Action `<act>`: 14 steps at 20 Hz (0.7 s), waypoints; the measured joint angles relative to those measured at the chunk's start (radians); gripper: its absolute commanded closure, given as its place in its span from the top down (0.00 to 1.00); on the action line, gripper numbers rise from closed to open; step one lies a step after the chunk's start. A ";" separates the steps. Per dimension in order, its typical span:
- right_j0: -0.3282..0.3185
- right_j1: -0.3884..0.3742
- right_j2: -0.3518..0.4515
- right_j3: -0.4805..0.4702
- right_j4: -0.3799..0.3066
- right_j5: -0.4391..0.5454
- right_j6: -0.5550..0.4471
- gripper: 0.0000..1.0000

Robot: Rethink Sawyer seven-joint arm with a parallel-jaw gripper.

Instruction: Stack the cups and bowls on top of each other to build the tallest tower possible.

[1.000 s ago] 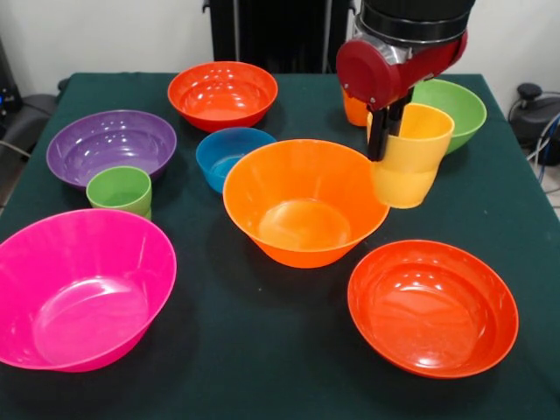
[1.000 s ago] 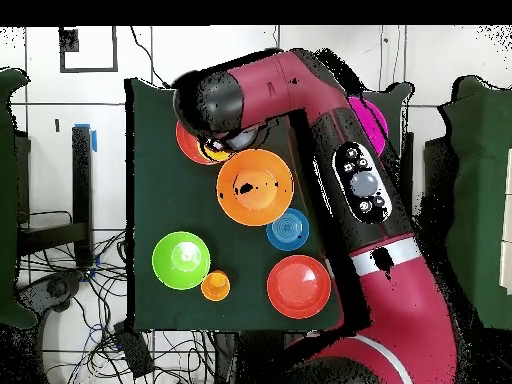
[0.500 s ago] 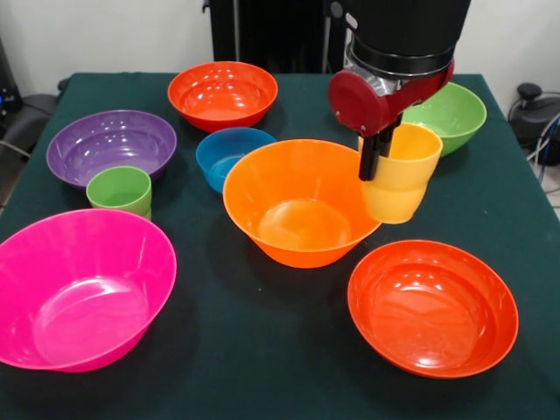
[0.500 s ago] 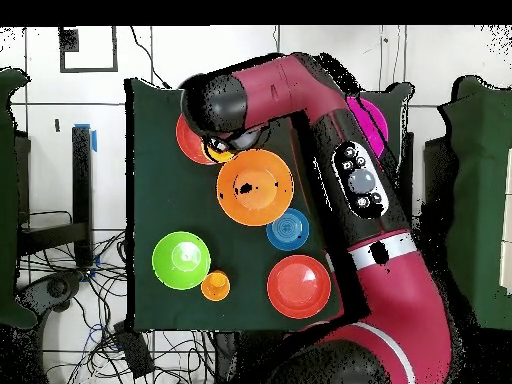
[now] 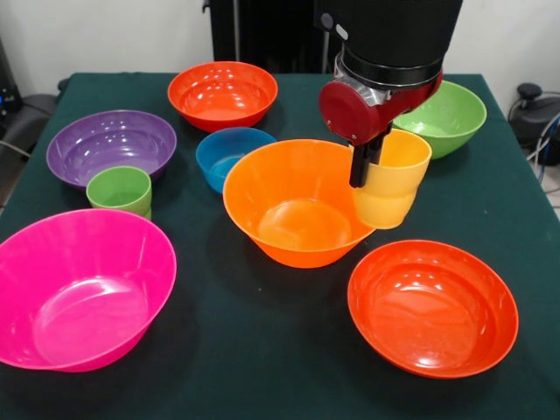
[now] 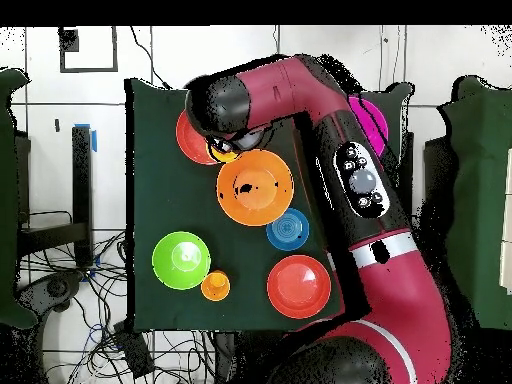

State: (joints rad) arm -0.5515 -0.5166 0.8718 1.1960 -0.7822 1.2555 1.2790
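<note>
yellow cup [image 5: 391, 179] in claw [image 5: 363, 166] — now nearer light orange bowl [image 5: 302, 203]

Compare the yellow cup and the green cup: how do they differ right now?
The yellow cup hangs in the air, held at its rim by the gripper beside the light orange bowl; the green cup stands free on the table near the purple bowl. Both are upright, mouths up.

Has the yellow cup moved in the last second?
Yes. Held by the hand, the yellow cup shifted left toward the light orange bowl, now overlapping its rim.
</note>
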 measured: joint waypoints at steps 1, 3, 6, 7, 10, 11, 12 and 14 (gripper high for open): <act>0.000 0.000 0.000 0.000 -0.001 0.000 0.000 0.00; -0.001 0.000 0.000 0.000 -0.001 0.000 0.000 0.00; -0.004 0.000 -0.001 0.000 -0.001 0.000 0.000 0.00; -0.004 0.000 -0.001 0.000 -0.001 0.000 0.000 0.00; -0.007 -0.001 -0.002 0.000 -0.001 0.000 0.000 0.00; -0.008 -0.001 -0.003 0.000 -0.001 0.000 0.000 0.00; -0.009 -0.001 -0.003 0.000 -0.001 0.000 0.000 0.00; -0.010 -0.002 -0.004 0.000 -0.001 0.000 0.000 0.00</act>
State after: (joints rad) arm -0.5612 -0.5187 0.8676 1.1962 -0.7828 1.2555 1.2788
